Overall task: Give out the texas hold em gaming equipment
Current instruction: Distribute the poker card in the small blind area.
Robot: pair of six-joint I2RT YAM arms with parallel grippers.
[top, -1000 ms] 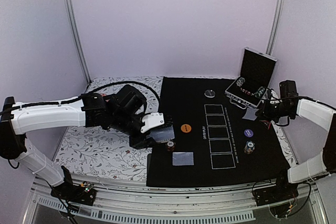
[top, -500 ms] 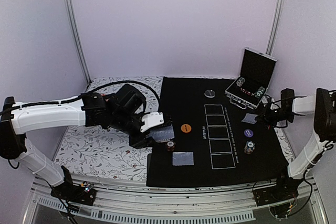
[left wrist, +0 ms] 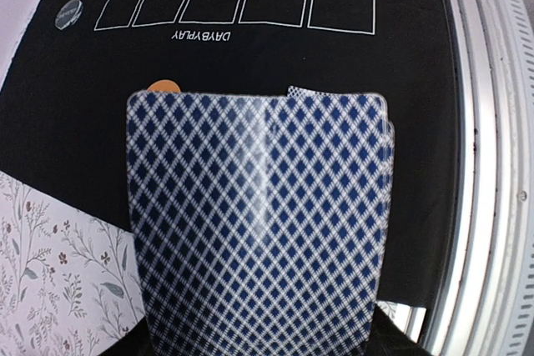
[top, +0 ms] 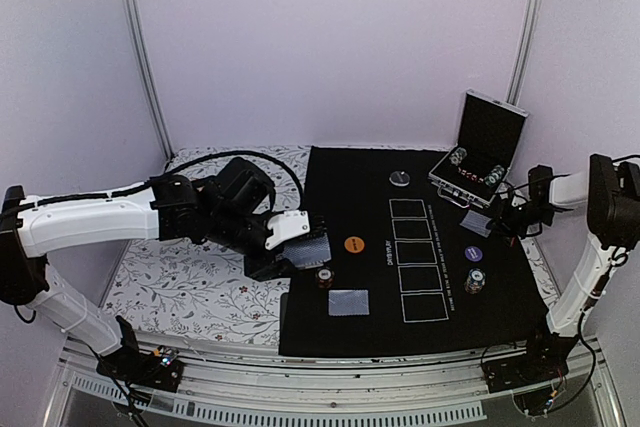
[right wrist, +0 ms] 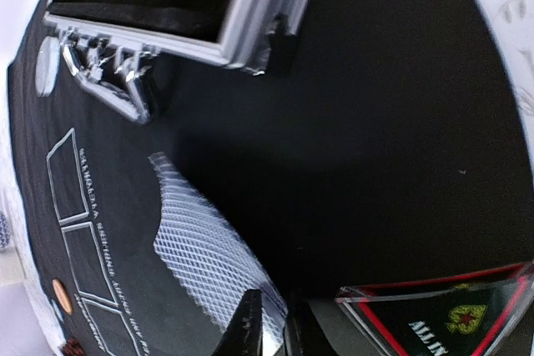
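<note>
The deal looked partly done. On the black mat [top: 350, 187], everything so far sat around the row of white boxes [top: 415, 259] and nothing sat inside it: all five boxes were bare.

To the left of the row lay an orange disc [top: 353, 244], a small stack of chips [top: 325, 277] and, nearer the row's near end, a face-down card or pair of cards [top: 348, 302]. To the right of the row lay a purple disc [top: 474, 254] and a second stack of chips [top: 475, 280]. A silver disc [top: 400, 179] sat just past the row's far end. So both sides seemed to have chips and a disc, but only the left side clearly had its cards down.

The left claw [top: 296, 247] hung to the left of the row, clamped on the deck of cards [left wrist: 259, 223], which filled its own camera view back-up.

The right claw [right wrist: 274, 327] was low over the mat to the right of the row, its fingers nearly together with a thin gap between them. One card [right wrist: 200, 248] ran from the mat up to its tips; whether it was pinched or just let go could not be told. A red triangle marker [right wrist: 442, 310] lay just beside that claw.

Probably left to do: settling the right side's cards, filling the five boxes, and dealing out more chips, since several were in the open case [top: 488, 137] beyond the row's far right.
</note>
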